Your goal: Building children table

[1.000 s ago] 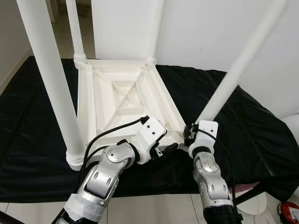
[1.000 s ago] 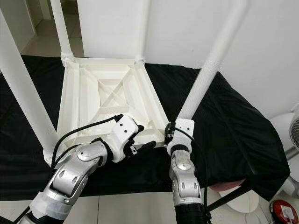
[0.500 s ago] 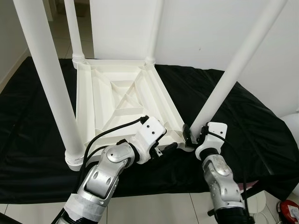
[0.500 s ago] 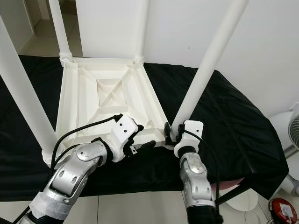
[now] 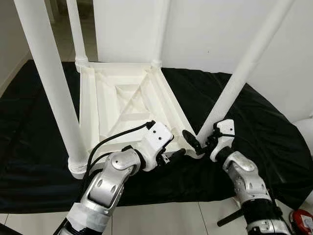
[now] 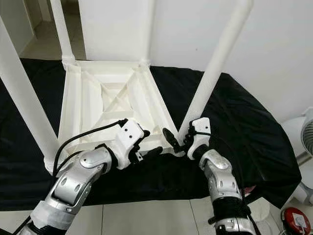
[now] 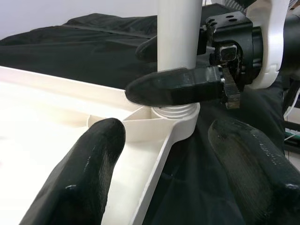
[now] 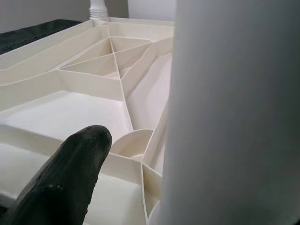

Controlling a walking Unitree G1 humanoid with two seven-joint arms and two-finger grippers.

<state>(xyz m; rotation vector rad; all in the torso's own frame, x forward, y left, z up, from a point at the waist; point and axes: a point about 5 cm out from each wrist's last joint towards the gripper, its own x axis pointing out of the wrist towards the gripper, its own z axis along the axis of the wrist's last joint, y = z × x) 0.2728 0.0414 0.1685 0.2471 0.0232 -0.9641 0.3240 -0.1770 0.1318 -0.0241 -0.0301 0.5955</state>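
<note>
Four legs rise from the upturned tabletop (image 5: 128,105); at lower centre, the fourth leg (image 5: 243,73) stands between the right gripper's open fingers, apparently for seating, while the spread left gripper (image 5: 172,155) stays near the rim.

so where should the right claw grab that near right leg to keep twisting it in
Low on the near right leg, just above its threaded collar at the tabletop corner socket, coming from the robot's side. The leg is a round, tall tube, so a hold near the base likely gives more control. The right claw already has its fingers around it there.
</note>
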